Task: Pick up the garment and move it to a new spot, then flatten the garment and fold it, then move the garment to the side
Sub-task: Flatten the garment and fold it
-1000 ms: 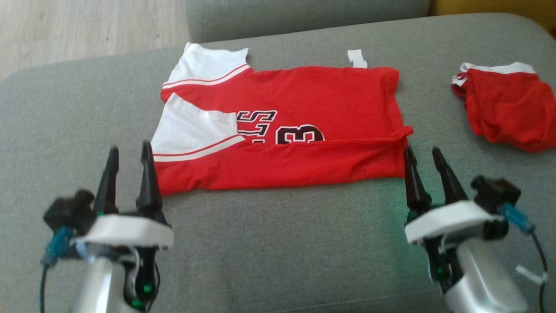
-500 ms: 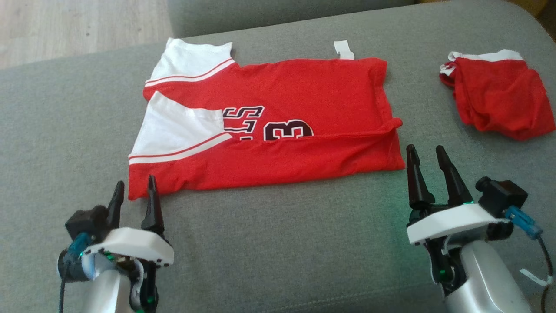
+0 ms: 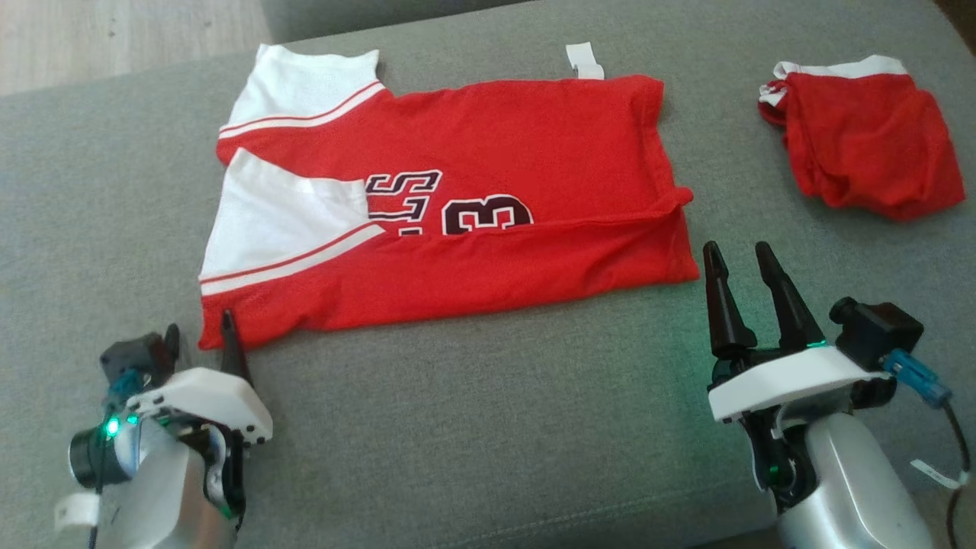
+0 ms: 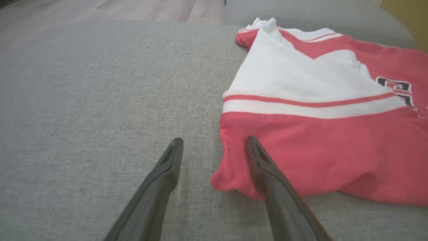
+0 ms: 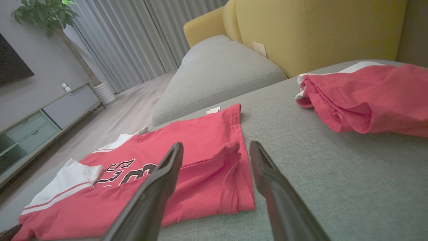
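Lowered to jersey (image 3: 496, 137) corner: left gripper (image 3: 199, 322), fingers apart; right gripper (image 3: 736, 246) not lowered, also open. Red-white, folded over; lettering (image 3: 446, 210) half hidden.

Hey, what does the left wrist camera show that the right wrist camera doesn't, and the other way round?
Left wrist view, not right: a close-up of the open left end effector, one finger over the near corner of the red jersey, the other over the bare grey cushion.
Right wrist view, not left: the open right end effector, a second red garment bunched on the cushion, a yellow sofa, curtains, a plant and a low cabinet.
Both: the jersey with its white sleeve, the cushion, and wooden floor beyond.
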Robot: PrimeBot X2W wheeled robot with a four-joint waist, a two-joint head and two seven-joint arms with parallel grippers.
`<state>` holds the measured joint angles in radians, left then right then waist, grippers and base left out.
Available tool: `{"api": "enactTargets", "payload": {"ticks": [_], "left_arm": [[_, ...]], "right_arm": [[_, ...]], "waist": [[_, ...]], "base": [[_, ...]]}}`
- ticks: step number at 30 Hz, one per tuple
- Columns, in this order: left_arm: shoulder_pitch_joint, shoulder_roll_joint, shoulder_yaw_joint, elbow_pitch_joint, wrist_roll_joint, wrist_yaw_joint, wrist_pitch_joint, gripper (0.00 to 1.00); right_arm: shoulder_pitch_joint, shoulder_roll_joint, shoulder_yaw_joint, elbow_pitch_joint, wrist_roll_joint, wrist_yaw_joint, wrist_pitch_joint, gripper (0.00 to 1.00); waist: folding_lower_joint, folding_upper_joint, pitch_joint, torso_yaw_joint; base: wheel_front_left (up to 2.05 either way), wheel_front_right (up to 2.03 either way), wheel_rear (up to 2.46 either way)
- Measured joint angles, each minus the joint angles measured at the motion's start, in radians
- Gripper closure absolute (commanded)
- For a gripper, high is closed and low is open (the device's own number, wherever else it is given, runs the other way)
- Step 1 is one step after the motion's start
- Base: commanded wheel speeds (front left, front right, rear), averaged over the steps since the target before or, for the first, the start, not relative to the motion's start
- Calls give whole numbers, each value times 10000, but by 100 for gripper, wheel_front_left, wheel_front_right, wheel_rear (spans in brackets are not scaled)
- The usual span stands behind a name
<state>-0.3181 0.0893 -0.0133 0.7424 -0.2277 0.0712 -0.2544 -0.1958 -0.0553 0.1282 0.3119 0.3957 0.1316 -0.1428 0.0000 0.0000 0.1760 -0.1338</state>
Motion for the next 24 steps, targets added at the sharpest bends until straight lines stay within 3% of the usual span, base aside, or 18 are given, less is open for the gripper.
{"api": "enactTargets", "payload": {"ticks": [14, 15, 16, 17, 24], "left_arm": [[-1110, 240, -378, 1689, 65, -474, 842, 0], [-1178, 242, -382, 1753, 63, -523, 928, 7], [-1224, 251, -393, 1785, 63, -558, 995, 61], [-1224, 251, -393, 1785, 63, -558, 995, 100], [-1315, 207, -548, 1785, 19, -711, 656, 100]], "right_arm": [[0, 2, 77, -73, 102, 0, 21, 0], [0, 2, 82, -73, 111, 0, 21, 0], [0, 2, 92, -73, 111, 0, 21, 0], [0, 2, 92, -73, 111, 0, 21, 0], [-27, 8, -23, -42, 104, 0, 127, 0]], "waist": [[0, 0, 98, -213], [0, 0, 91, -206], [0, 0, 85, -198], [0, 0, 85, -198], [0, 0, 111, -40]], "base": [[0, 0, 0], [0, 0, 0], [0, 0, 0], [0, 0, 0], [0, 0, 0]]}}
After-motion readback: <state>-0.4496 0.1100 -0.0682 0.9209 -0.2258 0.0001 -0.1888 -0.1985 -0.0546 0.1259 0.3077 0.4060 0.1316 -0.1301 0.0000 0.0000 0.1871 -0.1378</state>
